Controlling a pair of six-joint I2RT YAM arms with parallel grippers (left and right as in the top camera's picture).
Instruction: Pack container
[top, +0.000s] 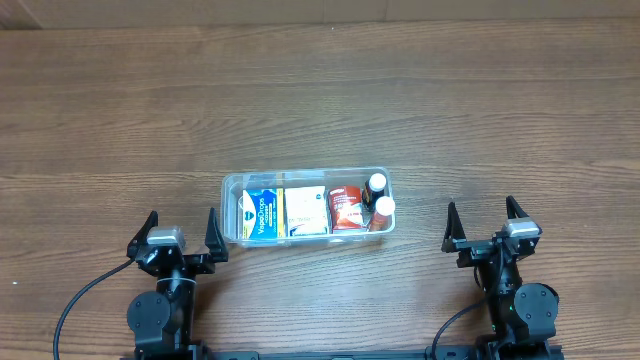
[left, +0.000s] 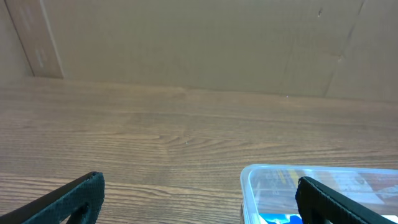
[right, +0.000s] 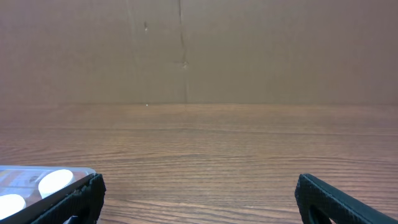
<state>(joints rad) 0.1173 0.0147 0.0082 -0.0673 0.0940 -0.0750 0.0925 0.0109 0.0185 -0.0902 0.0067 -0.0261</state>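
Note:
The clear plastic container (top: 232, 185) sits at the table's middle front. It holds a blue and white box (top: 260, 214), a yellow and white box (top: 305, 211), a red box (top: 347, 208) and two white-capped bottles (top: 377, 183). My left gripper (top: 180, 228) is open and empty, just left of the container, whose corner shows in the left wrist view (left: 255, 177). My right gripper (top: 486, 222) is open and empty, to the container's right; its corner and the bottle caps (right: 55, 183) show at the lower left of the right wrist view.
The wooden table (top: 320, 100) stretches bare behind and beside the container. A brown cardboard wall (left: 199, 43) stands along the table's far edge in both wrist views.

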